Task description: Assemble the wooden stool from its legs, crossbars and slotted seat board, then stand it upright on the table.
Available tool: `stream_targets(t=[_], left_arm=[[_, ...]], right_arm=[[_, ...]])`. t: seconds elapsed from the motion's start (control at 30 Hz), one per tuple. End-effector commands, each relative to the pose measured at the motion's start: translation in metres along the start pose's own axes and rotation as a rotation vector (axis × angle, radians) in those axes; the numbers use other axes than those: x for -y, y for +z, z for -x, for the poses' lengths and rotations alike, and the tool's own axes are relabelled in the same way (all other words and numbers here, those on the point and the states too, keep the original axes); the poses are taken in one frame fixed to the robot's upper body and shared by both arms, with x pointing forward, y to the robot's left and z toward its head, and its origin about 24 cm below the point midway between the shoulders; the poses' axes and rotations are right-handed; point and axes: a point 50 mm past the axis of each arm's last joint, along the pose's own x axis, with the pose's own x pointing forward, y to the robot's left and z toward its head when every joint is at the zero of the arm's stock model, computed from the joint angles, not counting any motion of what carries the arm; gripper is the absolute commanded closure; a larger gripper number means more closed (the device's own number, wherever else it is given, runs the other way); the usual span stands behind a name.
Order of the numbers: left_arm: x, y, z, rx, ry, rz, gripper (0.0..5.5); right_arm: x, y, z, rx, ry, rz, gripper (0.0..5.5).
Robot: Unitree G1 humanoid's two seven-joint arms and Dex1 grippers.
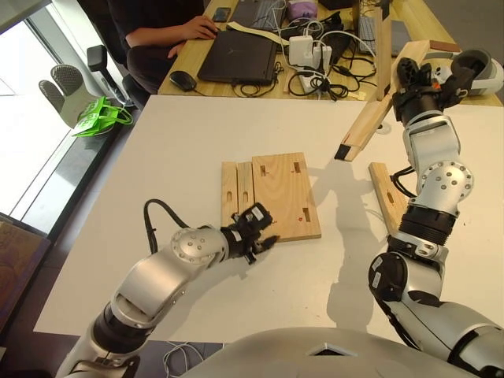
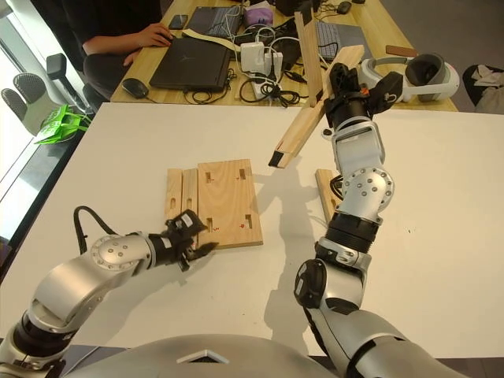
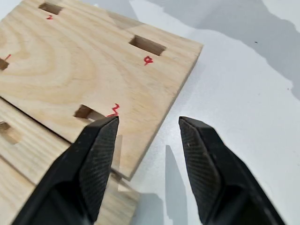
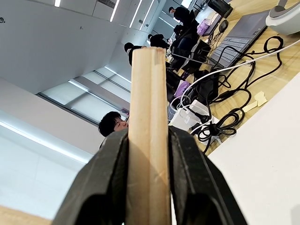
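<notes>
The slotted seat board (image 1: 283,197) lies flat mid-table, its slots marked with red numbers (image 3: 84,61). Two narrow slotted boards (image 1: 236,191) lie against its left side. My left gripper (image 1: 264,241) hovers open at the seat board's near left corner, and its fingers (image 3: 96,159) straddle that corner without touching it. My right gripper (image 2: 342,83) is raised at the far right, shut on a wooden leg frame (image 2: 303,130) that slants down toward the table and carries a thin upright bar (image 4: 149,117). Another wooden piece (image 1: 386,197) lies flat beside my right arm.
Behind the white table (image 1: 197,134) stands a wooden desk with a laptop (image 1: 239,57), a mouse (image 1: 183,79), tangled cables and chargers (image 1: 319,67), and a headset (image 2: 429,71). A person's hand rests by the laptop. A green bag (image 1: 98,116) sits past the left edge.
</notes>
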Motion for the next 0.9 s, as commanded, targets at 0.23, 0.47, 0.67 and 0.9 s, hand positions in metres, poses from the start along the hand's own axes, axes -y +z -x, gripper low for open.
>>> stream_targets(t=[0.23, 0.47, 0.67, 0.9], left_arm=[[0.007, 0.003, -0.047, -0.003, -0.026, 0.087, 3.13], [-0.008, 0.015, -0.065, 0.069, 0.050, 0.188, 3.13], [-0.028, 0.051, -0.056, 0.269, 0.171, 0.329, 3.13], [-0.052, 0.072, 0.004, 0.490, 0.222, 0.520, 3.13]], right_arm=[[-0.019, 0.000, -0.006, -0.012, 0.062, -0.010, 4.48], [-0.023, -0.002, -0.006, -0.025, 0.077, -0.002, 4.48], [-0.024, -0.005, -0.004, -0.032, 0.096, 0.032, 4.48], [-0.020, -0.012, 0.002, -0.035, 0.136, 0.151, 4.48]])
